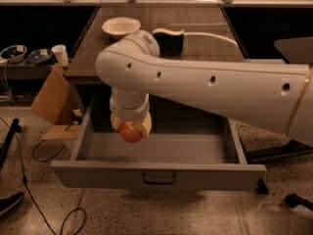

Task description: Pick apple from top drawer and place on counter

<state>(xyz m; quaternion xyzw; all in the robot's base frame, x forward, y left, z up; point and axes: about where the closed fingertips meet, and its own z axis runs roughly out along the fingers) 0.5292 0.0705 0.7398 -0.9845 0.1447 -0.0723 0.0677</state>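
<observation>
While over top drawer (205, 176), claw (131, 129) around apple (130, 133).

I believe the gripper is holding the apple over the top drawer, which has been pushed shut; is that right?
Not quite: the camera view shows the top drawer pulled open, not shut. The rest holds: the gripper is holding the apple over it.
</observation>
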